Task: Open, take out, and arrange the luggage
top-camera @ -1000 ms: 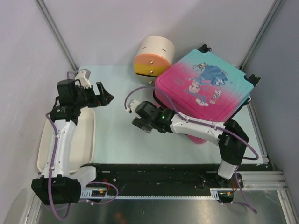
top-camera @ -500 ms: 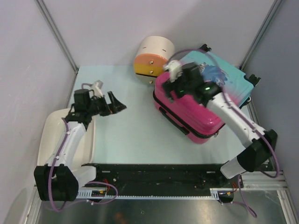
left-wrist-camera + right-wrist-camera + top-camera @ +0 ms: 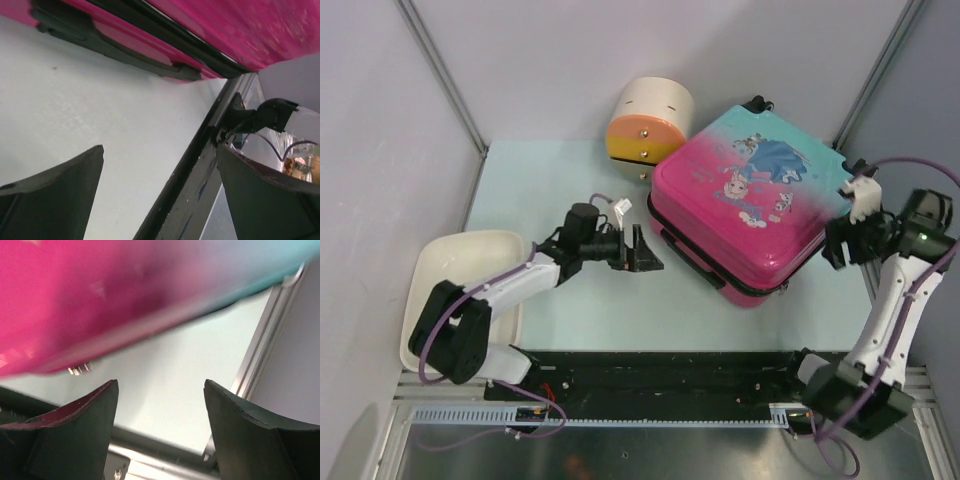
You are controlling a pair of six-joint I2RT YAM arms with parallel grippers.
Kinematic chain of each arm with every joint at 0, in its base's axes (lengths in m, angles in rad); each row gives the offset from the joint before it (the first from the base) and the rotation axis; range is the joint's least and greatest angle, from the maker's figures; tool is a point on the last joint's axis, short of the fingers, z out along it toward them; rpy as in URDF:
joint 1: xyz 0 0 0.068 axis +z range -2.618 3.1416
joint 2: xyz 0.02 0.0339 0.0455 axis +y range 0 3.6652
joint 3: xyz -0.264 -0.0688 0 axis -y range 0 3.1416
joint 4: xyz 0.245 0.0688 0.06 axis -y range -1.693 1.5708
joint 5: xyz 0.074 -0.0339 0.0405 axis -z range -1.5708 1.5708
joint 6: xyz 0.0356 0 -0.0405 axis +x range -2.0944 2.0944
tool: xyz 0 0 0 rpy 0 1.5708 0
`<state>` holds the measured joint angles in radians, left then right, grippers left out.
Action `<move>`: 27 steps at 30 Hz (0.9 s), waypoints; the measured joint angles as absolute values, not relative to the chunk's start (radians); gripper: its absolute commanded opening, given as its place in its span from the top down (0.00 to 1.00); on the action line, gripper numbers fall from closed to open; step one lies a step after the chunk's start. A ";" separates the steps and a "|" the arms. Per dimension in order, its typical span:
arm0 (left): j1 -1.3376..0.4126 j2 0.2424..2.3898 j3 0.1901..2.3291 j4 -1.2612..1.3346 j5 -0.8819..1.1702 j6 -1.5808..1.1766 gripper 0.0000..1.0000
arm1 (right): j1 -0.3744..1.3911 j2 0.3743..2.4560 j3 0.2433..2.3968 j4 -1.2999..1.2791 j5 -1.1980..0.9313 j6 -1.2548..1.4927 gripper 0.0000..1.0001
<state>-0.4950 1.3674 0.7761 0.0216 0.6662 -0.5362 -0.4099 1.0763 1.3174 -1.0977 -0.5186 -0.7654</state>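
Luggage (image 3: pixel 750 205), closed and lying flat, is seen between the two pincers. Left gripper (image 3: pixel 648 250), spread wide and empty, is now brought just beside its pink side. Right gripper (image 3: pixel 836 246), also spread, is shifted off the lid to its far edge.

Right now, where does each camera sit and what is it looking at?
Top external: above and behind, looking down on the table; the left arm and right arm show.
Left wrist: on the left arm, looking low at the pink side of the luggage; its open fingers show.
Right wrist: on the right arm, close to the blurred luggage; its open fingers show.
Shared: all three see the luggage.
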 measured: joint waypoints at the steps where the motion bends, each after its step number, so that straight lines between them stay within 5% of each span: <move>1: -0.518 1.391 0.776 0.054 0.666 -0.550 0.03 | -0.503 1.089 1.292 -1.142 -0.541 -0.831 0.32; 8: -0.583 1.556 0.800 0.197 0.655 -0.639 0.07 | -0.731 1.203 1.115 -1.269 -0.635 -1.124 0.37; 15: -0.587 1.700 0.900 0.262 0.635 -0.683 0.10 | -0.625 1.301 1.011 -1.100 -0.678 -1.084 0.38; 27: -0.581 1.899 1.147 0.250 0.611 -0.673 0.31 | -0.536 1.383 1.026 -0.660 -0.665 -0.810 0.39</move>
